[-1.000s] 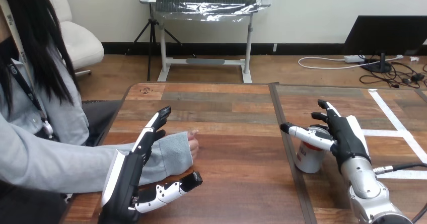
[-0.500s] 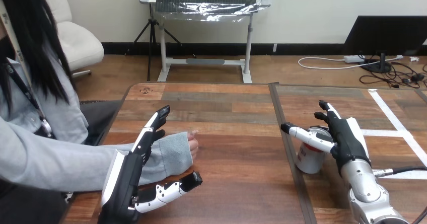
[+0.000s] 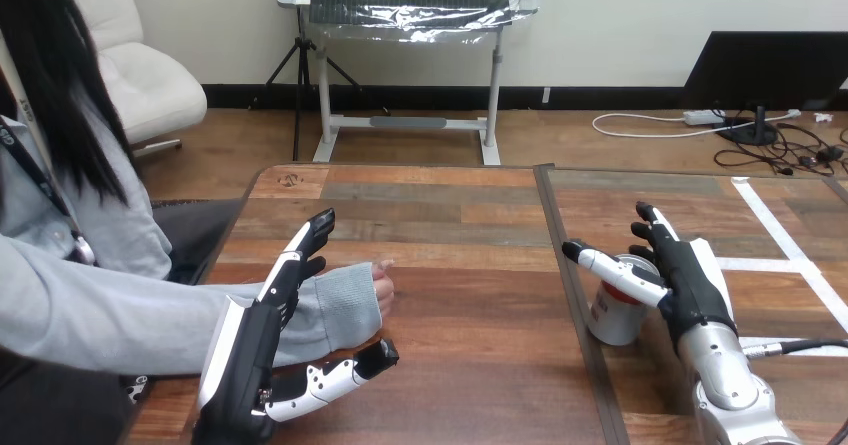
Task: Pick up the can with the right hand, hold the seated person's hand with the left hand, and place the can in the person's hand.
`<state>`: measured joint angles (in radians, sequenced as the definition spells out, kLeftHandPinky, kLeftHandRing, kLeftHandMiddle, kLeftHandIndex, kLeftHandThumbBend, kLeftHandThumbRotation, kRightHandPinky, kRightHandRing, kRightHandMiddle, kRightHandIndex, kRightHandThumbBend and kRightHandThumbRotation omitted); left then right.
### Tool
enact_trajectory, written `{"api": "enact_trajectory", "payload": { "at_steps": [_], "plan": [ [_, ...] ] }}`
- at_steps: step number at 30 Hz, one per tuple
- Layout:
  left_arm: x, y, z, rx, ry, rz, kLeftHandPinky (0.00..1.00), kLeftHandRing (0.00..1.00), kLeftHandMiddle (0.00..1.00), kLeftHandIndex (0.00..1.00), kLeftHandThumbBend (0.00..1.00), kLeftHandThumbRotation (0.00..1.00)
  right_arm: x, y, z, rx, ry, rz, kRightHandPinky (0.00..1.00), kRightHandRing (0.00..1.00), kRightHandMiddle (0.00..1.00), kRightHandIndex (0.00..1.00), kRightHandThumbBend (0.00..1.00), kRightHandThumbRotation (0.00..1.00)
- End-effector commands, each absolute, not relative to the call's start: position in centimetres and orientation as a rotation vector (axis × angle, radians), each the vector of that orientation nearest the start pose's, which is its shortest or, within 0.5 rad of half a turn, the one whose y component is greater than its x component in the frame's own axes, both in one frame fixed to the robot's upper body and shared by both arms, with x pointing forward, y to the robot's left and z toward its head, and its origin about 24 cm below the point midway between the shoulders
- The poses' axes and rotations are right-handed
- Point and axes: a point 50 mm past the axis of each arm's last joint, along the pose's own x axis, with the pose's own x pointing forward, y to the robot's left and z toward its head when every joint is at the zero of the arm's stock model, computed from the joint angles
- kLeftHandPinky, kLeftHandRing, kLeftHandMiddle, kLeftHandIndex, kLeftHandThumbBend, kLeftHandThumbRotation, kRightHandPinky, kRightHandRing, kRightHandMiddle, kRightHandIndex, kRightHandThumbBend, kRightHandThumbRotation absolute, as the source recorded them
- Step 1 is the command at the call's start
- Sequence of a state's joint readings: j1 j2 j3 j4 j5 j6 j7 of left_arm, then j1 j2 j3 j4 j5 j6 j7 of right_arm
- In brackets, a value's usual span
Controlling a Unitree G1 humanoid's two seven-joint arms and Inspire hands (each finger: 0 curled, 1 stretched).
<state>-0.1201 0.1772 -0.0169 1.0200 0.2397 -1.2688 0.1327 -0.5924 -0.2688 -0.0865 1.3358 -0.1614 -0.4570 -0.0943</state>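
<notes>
Can stands upright just inside my right hand, thumb and fingers spread about it, not yet closed.

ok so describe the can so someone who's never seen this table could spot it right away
Start at the wooden table and find the dark seam running down its middle. Just right of that seam, near the white tape lines, the can stands upright with the robot's right hand beside it, thumb stretched over its top. It is the only small pale cylinder on the table.
</notes>
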Motion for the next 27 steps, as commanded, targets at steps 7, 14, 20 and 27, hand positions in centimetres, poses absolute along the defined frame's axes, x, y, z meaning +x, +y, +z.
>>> {"api": "enact_trajectory", "payload": {
  "at_steps": [7, 14, 20, 27],
  "plan": [
    [22.7, 17.1, -0.6, 0.248, -0.468, -0.148, 0.89, 0.94, 0.93, 0.91, 1.0, 0.5, 31.1, -22.0, -2.3, -0.333, 0.253, -0.092, 0.84, 0.93, 0.97, 1.0, 1.0, 0.48],
    [22.7, 17.1, -0.5, 0.243, -0.469, -0.152, 0.89, 0.94, 0.93, 0.91, 1.0, 0.5, 30.7, -22.1, -2.7, -0.317, 0.253, -0.094, 0.88, 0.95, 0.97, 1.0, 1.0, 0.47],
    [22.7, 17.1, -0.5, 0.241, -0.473, -0.15, 0.89, 0.94, 0.93, 0.91, 1.0, 0.49, 30.4, -22.1, -2.9, -0.309, 0.252, -0.095, 0.91, 0.96, 0.98, 1.0, 1.0, 0.48],
    [22.8, 17.0, -0.4, 0.241, -0.476, -0.151, 0.89, 0.94, 0.93, 0.91, 1.0, 0.5, 30.0, -22.2, -3.3, -0.285, 0.261, -0.097, 0.94, 0.98, 0.98, 1.0, 1.0, 0.47]
  ]
}}
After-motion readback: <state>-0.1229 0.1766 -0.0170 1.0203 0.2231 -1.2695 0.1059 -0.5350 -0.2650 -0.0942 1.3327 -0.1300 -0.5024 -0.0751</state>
